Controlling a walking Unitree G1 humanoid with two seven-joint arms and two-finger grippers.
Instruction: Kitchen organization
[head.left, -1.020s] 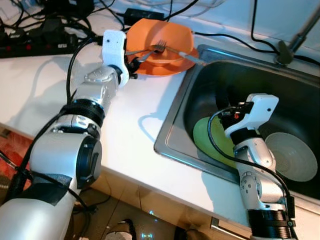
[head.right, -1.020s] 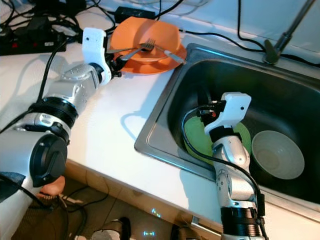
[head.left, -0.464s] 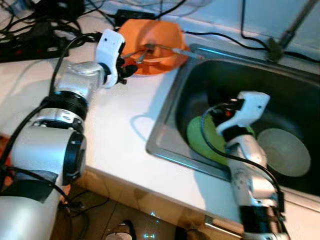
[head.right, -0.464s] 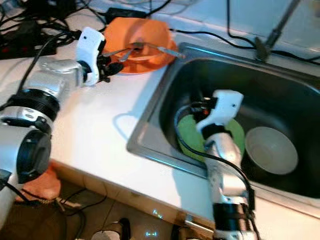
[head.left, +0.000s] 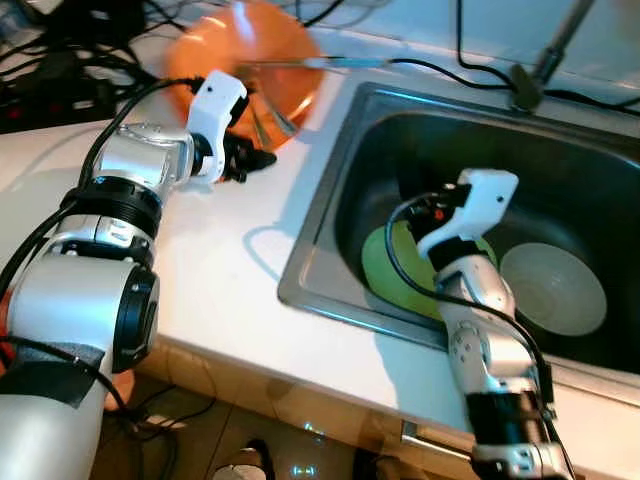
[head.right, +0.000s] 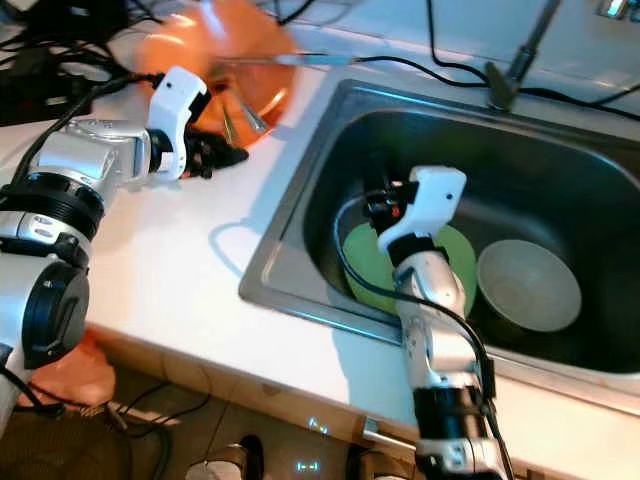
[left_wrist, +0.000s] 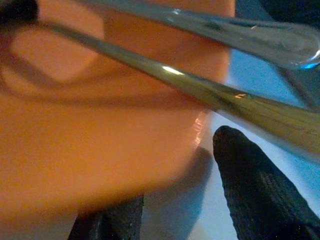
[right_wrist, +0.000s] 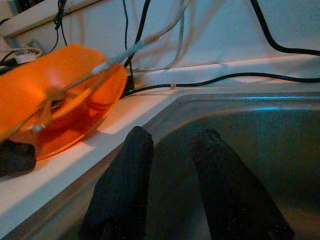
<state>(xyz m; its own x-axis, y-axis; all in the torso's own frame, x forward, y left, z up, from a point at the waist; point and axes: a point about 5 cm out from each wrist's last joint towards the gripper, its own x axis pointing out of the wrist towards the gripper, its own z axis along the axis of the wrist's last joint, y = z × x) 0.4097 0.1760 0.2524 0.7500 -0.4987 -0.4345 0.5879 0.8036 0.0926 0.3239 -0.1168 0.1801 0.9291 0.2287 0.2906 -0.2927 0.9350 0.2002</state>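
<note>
An orange plate (head.left: 240, 70) is tilted up off the white counter beside the sink and is blurred by motion. A fork (head.left: 268, 115) and a long metal utensil (head.left: 320, 62) lie across it. My left gripper (head.left: 248, 160) is at the plate's near rim, and its black fingers (left_wrist: 260, 200) are closed on that rim (left_wrist: 165, 165). My right gripper (right_wrist: 172, 145) is held open above the sink with nothing between its fingers, well above a green plate (head.left: 385, 270). A pale bowl (head.left: 553, 288) sits to the right of the green plate.
The steel sink rim (head.left: 300, 290) borders the white counter (head.left: 200, 260). A faucet stem (head.left: 535, 70) rises behind the sink. A power strip and black cables (head.left: 60, 80) crowd the counter's back left, and one cable (head.left: 450, 70) runs along the back edge.
The orange plate has tipped up and shifted left with my left gripper, and the utensils have slid on it. The camera has moved. My right gripper stays above the sink.
</note>
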